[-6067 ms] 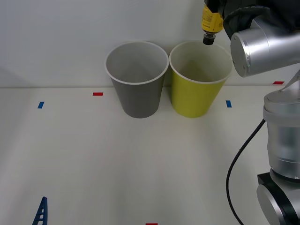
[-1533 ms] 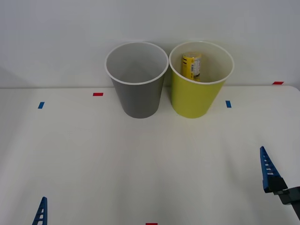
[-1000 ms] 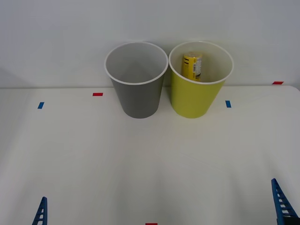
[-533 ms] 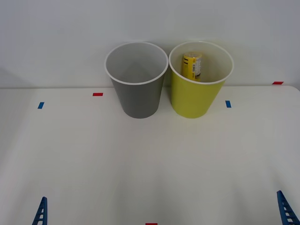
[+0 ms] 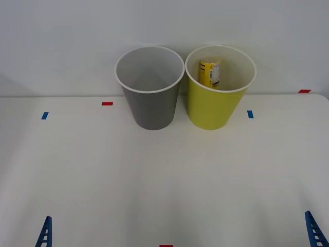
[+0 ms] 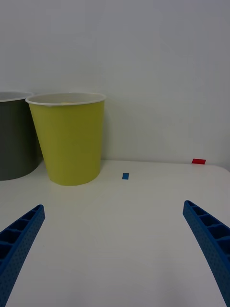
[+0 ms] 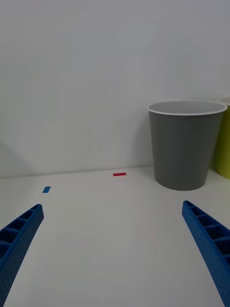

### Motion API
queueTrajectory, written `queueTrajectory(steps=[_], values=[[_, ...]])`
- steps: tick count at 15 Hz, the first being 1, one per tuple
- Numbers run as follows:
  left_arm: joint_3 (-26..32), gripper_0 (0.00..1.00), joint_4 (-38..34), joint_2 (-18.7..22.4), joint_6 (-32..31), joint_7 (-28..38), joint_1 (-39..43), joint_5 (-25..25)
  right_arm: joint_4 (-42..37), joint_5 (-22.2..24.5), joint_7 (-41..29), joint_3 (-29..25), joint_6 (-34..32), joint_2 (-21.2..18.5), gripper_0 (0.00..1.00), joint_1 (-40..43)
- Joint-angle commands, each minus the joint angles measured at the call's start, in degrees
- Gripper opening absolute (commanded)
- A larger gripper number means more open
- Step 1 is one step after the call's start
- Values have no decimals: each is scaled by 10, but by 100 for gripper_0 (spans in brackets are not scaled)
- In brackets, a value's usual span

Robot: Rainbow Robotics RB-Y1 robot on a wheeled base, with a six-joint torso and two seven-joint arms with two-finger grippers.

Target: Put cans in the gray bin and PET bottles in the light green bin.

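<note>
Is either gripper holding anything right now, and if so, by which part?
Nothing is held. The left gripper and right gripper both have their jaws open over bare table. The PET bottle stands inside the light green bin.

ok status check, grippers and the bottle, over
Left gripper open, raised at near table edge. Right gripper open, same on its side. PET bottle inside light green bin; gray bin beside it. Nothing in the way.

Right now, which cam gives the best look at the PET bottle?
Front view: looking down into the light green bin, it shows the PET bottle leaning against the inner wall. In the right wrist view the bin's wall hides the bottle; the left wrist view catches just a sliver of that bin.
</note>
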Motion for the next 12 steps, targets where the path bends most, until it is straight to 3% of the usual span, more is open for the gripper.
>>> queueTrajectory(steps=[1, 12], values=[[0, 100, 0, 0, 0, 0, 0, 0, 0, 0, 0, 0, 0, 0, 100, 0], [0, 100, 0, 0, 0, 0, 0, 0, 0, 0, 0, 0, 0, 0, 100, 0]])
